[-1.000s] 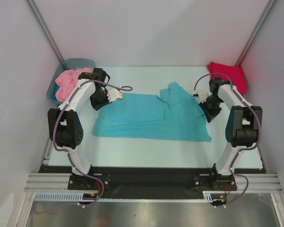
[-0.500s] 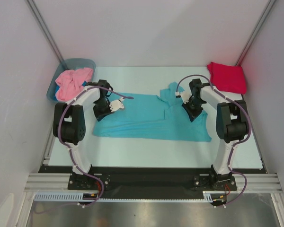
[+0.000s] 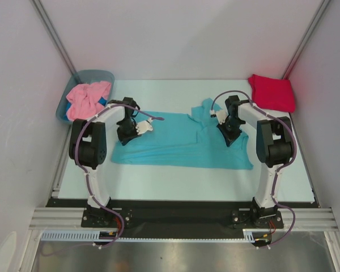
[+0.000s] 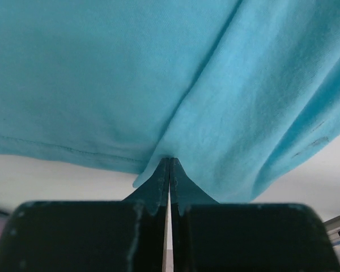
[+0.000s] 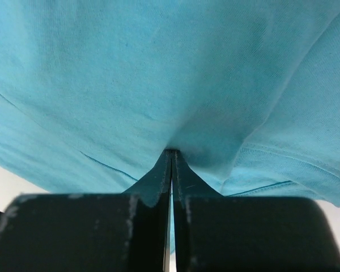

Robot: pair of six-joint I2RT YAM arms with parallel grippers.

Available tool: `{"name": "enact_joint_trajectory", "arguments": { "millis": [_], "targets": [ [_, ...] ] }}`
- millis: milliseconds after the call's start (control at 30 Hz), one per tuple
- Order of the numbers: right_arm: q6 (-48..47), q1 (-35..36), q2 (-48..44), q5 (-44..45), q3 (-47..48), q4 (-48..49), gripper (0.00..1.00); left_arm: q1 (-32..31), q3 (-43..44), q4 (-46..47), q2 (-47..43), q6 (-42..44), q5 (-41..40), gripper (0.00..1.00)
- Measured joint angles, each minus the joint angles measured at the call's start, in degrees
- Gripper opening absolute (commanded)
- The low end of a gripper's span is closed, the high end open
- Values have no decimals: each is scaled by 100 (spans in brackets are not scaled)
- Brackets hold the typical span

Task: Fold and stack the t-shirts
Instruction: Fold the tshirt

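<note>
The turquoise t-shirt (image 3: 181,141) lies spread across the middle of the table, partly folded. My left gripper (image 3: 125,136) is shut on its left edge; in the left wrist view the cloth (image 4: 158,85) is pinched at the left gripper's tips (image 4: 169,161). My right gripper (image 3: 231,136) is shut on its right part; in the right wrist view the cloth (image 5: 158,73) bunches at the right gripper's tips (image 5: 171,153). The crimson red t-shirt (image 3: 272,90) lies folded at the back right. The pink t-shirt (image 3: 88,97) is crumpled in the tub.
The grey-blue plastic tub (image 3: 73,85) stands at the back left corner against the wall. White walls close in on both sides and the back. The table's near edge (image 3: 181,198) runs in front of the shirt.
Both grippers have moved inward and down onto the turquoise shirt and closed on its cloth. The shirt's left edge has shifted slightly.
</note>
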Motion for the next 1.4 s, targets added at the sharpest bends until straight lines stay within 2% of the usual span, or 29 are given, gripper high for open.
{"name": "enact_joint_trajectory", "arguments": {
  "millis": [933,1400],
  "targets": [
    [258,4,114,52,111,-85,0,-42,271,20,402,-9,-83,0],
    [256,2,114,59,114,-85,0,-122,299,297,533,-343,-1010,1]
  ]
}}
